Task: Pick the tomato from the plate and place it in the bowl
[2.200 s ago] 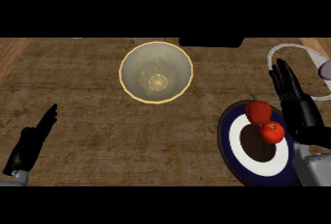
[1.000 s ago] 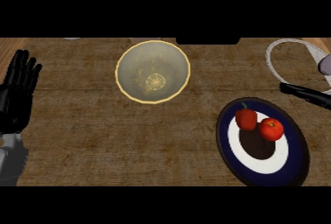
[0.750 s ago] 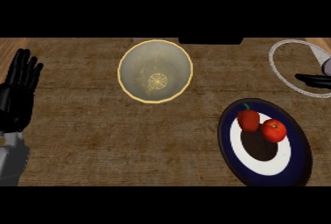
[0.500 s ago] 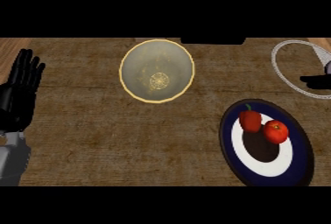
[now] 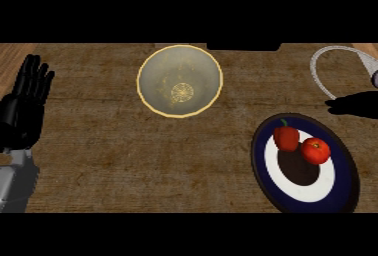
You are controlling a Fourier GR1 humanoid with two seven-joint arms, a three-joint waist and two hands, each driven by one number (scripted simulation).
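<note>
Brown wood-grain worktop (image 5: 148, 160) fills the head view. On its right side a dark-rimmed plate (image 5: 310, 191) with a white ring around a dark brown centre carries the tomato (image 5: 316, 150), which lies touching a red pepper (image 5: 286, 137) on its left. A yellow-rimmed bowl (image 5: 159, 75) sits well apart, up and to the left. At the left edge the left hand (image 5: 26, 105) rests open, fingers straight and pointing up. At the right edge, above the plate, the right hand (image 5: 354, 105) shows as a dark shape; whether it is open or closed cannot be told.
</note>
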